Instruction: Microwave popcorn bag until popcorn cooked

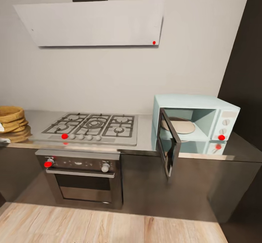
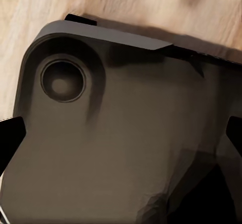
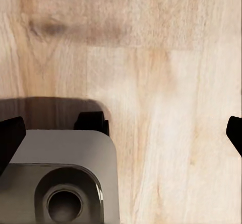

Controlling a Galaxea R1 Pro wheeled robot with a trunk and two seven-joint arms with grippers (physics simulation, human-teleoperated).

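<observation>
Black fingertips point(image 3: 11, 136) of both grippers spread wide, holding nothing.

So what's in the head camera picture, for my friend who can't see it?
A pale blue microwave sits on the right of a grey countertop with its dark glass door swung open and a round plate inside. A gas hob with an oven below sits left of it, and a tan popcorn bag stands at the far left edge.
</observation>
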